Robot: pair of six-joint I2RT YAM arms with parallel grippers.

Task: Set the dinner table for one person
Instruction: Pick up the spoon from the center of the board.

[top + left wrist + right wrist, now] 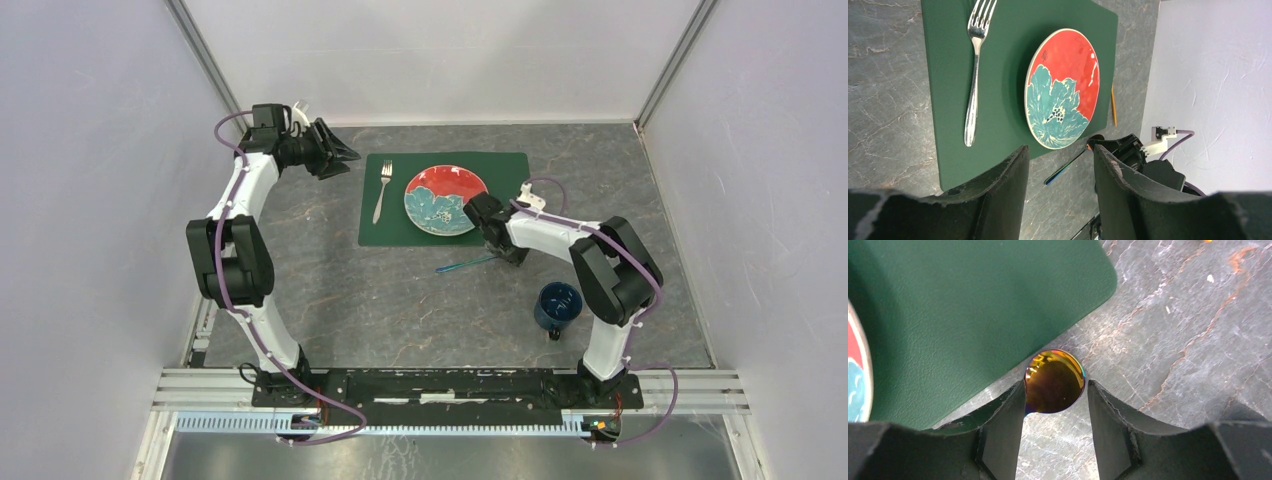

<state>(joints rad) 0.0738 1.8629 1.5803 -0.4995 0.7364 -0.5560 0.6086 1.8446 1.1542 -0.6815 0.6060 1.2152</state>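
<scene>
Overhead, the dinner table (pixel 400 300) spreads out on every side of the green placemat (pixel 505 170), which lies toward its far edge. On the placemat rest a fork (pixel 382 190), along its left side, and a red and teal plate (pixel 445 198) at its middle. The left gripper (pixel 345 155) hovers off the placemat's far left corner, jaws apart and empty. The right gripper (pixel 497 250) is down at the placemat's near right corner, and a spoon (pixel 465 265) sticks its handle out leftward along the near edge. A dark blue mug (pixel 557 305) stands on the near right, well apart from the placemat. From the left wrist, nothing sits between the spread fingers (pixel 998 190). From the right wrist, the spoon's golden bowl nearly fills the gap between the fingers, just off the placemat's rounded corner. It is not clamped yet.
</scene>
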